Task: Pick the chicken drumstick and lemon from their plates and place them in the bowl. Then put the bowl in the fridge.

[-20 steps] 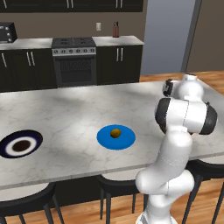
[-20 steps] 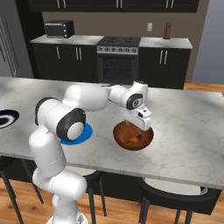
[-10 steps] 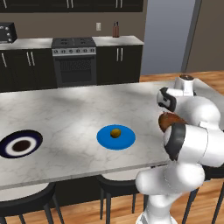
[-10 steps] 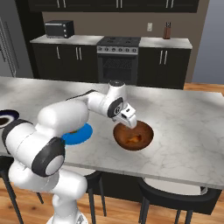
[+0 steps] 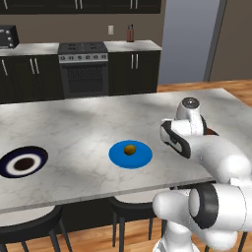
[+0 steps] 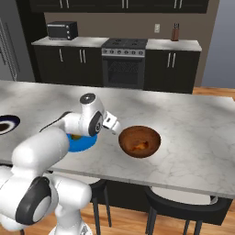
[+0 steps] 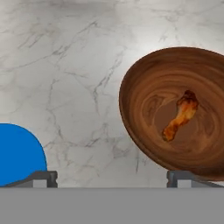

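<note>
The marble desk point(image 6: 193, 133) is seen carrying everything, with a stove point(image 6: 125, 64) set among dark cabinets behind it at 12 o'clock. The wooden bowl point(image 6: 139, 142) is found near the desk's middle in the right base view, and the chicken drumstick point(image 7: 180, 114) is seen lying inside it. The bright blue plate point(image 5: 130, 153) is placed at 9 o'clock of the bowl, with the lemon point(image 5: 130, 149) resting on it. The navy plate point(image 5: 23, 161) is set well apart, further toward 9 o'clock. The hand point(image 6: 113, 126) is held released, its jaws spread wide with nothing between them, between the blue plate and the bowl.
</note>
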Motion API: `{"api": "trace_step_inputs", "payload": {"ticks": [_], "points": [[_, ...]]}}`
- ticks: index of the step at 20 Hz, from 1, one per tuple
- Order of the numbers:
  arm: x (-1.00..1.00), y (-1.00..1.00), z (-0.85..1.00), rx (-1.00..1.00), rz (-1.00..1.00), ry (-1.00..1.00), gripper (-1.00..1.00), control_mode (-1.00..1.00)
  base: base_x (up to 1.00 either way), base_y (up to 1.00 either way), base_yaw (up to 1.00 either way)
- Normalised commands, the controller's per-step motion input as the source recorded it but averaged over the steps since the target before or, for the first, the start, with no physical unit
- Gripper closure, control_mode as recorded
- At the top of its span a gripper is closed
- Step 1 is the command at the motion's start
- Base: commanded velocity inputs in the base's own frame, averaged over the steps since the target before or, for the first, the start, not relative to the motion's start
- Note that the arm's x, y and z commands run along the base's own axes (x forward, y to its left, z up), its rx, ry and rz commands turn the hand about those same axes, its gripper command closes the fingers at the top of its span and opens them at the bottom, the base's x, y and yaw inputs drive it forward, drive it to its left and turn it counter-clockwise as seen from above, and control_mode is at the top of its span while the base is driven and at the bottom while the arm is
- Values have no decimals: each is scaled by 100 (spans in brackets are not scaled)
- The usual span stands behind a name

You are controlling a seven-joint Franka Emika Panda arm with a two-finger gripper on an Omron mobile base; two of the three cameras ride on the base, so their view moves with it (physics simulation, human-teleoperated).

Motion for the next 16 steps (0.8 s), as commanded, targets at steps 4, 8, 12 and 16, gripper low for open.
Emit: {"api": "trace_step_inputs", "payload": {"ticks": [4,8,12,16], "points": [[2,69,13,0,6,0,-100,-100,0,0,0],[9,58,10,0,3,0,-100,-100,0,0,0],[8,51,15,7,0,2,-100,-100,0,0,0],[1,46,14,14,0,13,-100,-100,0,0,0]]}}
